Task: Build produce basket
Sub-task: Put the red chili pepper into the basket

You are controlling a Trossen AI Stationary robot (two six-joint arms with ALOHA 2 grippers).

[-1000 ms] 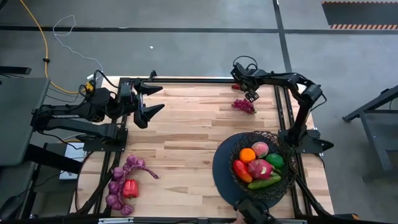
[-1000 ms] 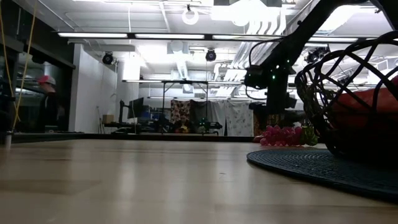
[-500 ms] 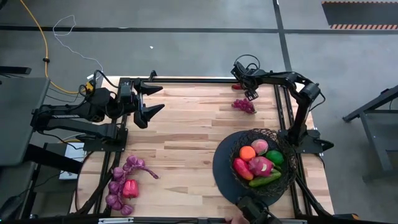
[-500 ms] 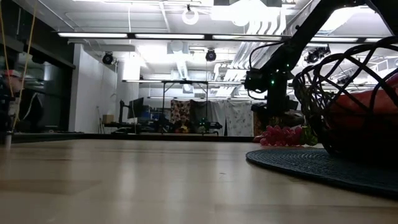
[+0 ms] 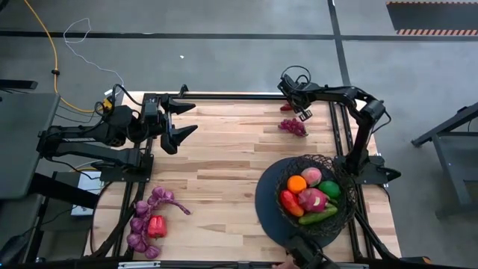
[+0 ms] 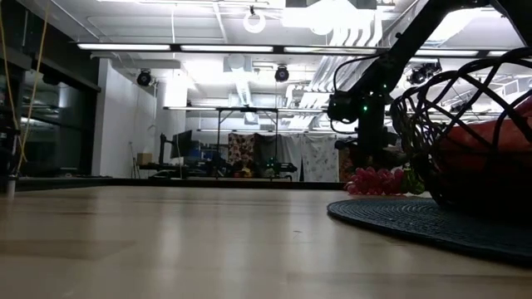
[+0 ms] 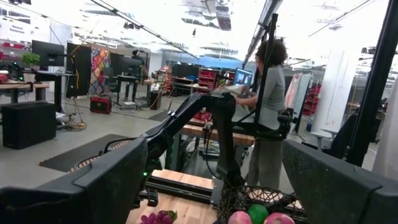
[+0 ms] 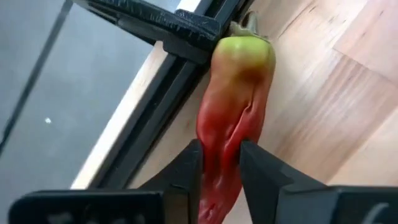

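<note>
A: From above, where does everything sit?
B: The basket (image 5: 312,200) stands at the near right of the table (image 5: 224,157), holding an orange (image 5: 297,184), a peach (image 5: 312,177), a green ball (image 5: 329,192), a dragon fruit (image 5: 310,201) and a cucumber (image 5: 318,218). The right gripper (image 5: 296,110) hangs at the far right edge over a red pepper (image 5: 287,105), beside a grape bunch (image 5: 293,127). The left gripper (image 5: 179,123) waits at the far left, fingers spread and empty. A string of purple onions and another pepper (image 5: 155,226) lie near left.

A: And at table height?
B: The basket's mesh (image 6: 465,137) fills the right side; the far grapes (image 6: 376,180) lie behind its disc.

A: The left wrist?
B: A person (image 7: 266,118) stands beyond the table.

A: The right wrist?
B: Its fingers (image 8: 186,171) pinch the red pepper (image 8: 235,112) by the table's frame.
</note>
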